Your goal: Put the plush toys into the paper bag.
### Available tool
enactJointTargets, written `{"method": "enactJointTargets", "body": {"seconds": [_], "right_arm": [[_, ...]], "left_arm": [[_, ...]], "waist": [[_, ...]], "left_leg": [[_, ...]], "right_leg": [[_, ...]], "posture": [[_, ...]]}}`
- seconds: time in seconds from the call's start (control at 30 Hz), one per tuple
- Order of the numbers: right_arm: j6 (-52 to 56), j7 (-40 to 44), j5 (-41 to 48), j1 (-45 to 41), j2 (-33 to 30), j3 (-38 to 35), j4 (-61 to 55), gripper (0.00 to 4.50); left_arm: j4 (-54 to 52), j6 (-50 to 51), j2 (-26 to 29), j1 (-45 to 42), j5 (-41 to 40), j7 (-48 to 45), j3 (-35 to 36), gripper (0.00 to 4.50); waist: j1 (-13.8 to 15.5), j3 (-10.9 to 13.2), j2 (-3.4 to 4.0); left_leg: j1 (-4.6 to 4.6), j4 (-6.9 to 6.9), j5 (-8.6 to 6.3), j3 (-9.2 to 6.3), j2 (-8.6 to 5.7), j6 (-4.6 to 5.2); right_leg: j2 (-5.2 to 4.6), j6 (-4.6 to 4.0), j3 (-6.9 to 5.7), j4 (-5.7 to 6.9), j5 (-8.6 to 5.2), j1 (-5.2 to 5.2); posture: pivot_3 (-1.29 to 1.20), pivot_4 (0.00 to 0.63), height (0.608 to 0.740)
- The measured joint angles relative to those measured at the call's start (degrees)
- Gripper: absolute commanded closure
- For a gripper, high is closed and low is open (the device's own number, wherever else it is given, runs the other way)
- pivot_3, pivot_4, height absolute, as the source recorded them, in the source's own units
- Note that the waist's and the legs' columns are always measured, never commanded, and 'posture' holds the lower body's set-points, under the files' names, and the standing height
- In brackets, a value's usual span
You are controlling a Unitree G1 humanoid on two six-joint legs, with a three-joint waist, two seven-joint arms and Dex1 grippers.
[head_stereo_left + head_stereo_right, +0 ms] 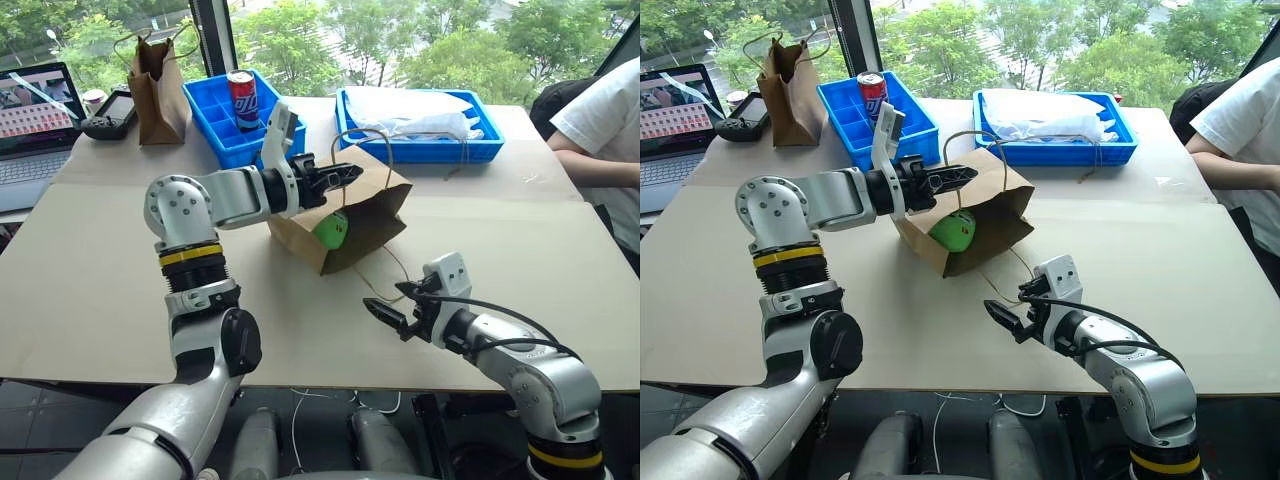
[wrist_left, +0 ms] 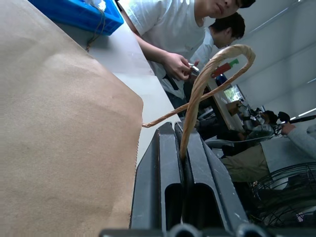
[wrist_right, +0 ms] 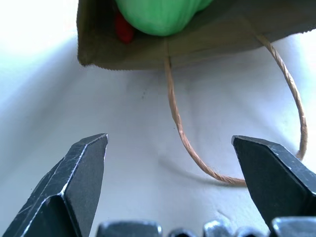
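The paper bag (image 1: 355,215) lies on its side mid-table, its mouth facing the near edge and partly filled by the light-green plush toy (image 1: 331,230), with the red chili toy (image 3: 123,28) beside it. The left gripper (image 1: 338,177) reaches across over the bag's upper edge, clamped on one loop handle (image 2: 212,74). The other handle (image 3: 197,153) trails on the table between the mouth and the wide-spread right gripper (image 1: 388,318). Bare tabletop (image 1: 90,260) lies open to the left and right of the bag. Behind stand a blue compartment tray (image 1: 215,120), a soda can (image 1: 243,100), a second blue tray (image 1: 420,140) and a narrower brown bag (image 1: 158,90)
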Motion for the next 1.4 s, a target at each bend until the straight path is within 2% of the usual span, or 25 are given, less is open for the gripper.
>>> {"method": "enactJointTargets", "body": {"seconds": [0.17,0.27,0.43,0.63,0.87,1.1,1.27,1.4], "right_arm": [[-7.4,0.1,-8.5,-2.0,-1.6,9.9,7.1,0.04],[-12.3,-0.9,-13.2,-5.4,-0.7,13.0,12.2,0.78],[-16.0,-0.6,-15.5,-6.9,0.7,14.0,15.3,2.5],[-18.2,1.8,-12.5,-10.6,2.9,8.7,15.7,4.46],[-17.5,5.3,-10.2,-20.5,-1.5,3.0,15.4,4.46],[-12.2,8.1,-5.6,-32.5,-4.4,1.2,13.4,4.46],[-6.5,9.8,-1.2,-36.4,-5.3,1.3,9.4,4.46],[-0.5,11.7,3.5,-36.3,-6.9,2.4,6.3,4.46]], "left_arm": [[0.3,-0.1,-0.3,0.0,-0.2,-0.1,-0.3,4.5],[0.9,-0.3,-0.3,-0.1,-0.3,-0.4,-0.8,4.5],[1.1,-1.2,0.1,-0.1,-0.4,-0.4,-0.9,4.5],[1.2,-1.8,0.9,-0.1,-0.5,-0.4,-1.1,4.5],[4.1,-6.0,5.3,-3.7,-0.4,-2.9,-2.4,4.5],[8.4,-11.9,10.8,-4.7,1.8,-6.6,-5.5,4.5],[7.8,-13.4,12.5,-3.8,2.0,-7.8,-7.1,4.5],[6.2,-13.4,14.9,1.0,2.6,-9.4,-9.9,4.5]], "waist": [[-0.1,0.0,0.0],[-0.1,0.0,0.0],[0.0,0.0,0.0],[0.0,0.0,0.0],[0.0,0.0,0.02],[0.0,0.1,0.05],[0.1,0.1,0.05],[0.0,0.1,0.06]], "left_leg": [[0.0,0.01,0.0,0.01,0.0,0.0],[0.03,0.01,0.02,0.0,0.0,-0.02],[0.0,0.0,0.01,-0.01,0.0,-0.03],[0.01,0.01,0.02,-0.02,-0.01,-0.03],[0.0,-0.01,0.02,-0.03,0.0,-0.03],[-0.03,-0.02,0.02,-0.03,0.0,-0.03],[-0.03,-0.03,0.02,-0.04,0.0,-0.03],[-0.03,-0.03,0.02,-0.04,0.02,-0.03]], "right_leg": [[0.0,0.0,0.0,0.0,0.0,-0.02],[0.01,-0.01,0.0,0.03,0.01,-0.01],[0.0,-0.01,0.0,-0.01,0.0,-0.01],[0.0,-0.01,0.0,0.03,0.01,0.0],[0.01,-0.02,-0.01,0.02,0.01,-0.03],[-0.01,-0.02,-0.03,0.01,0.01,-0.05],[-0.02,-0.02,-0.04,0.01,0.01,-0.03],[-0.01,-0.02,-0.04,0.05,0.02,-0.06]], "posture": [[0.0,0.15,0.715],[0.0,0.15,0.715],[0.0,0.15,0.715],[0.0,0.15,0.715],[0.0,0.15,0.715],[0.0,0.15,0.715],[0.0,0.15,0.715],[0.0,0.15,0.715]]}}
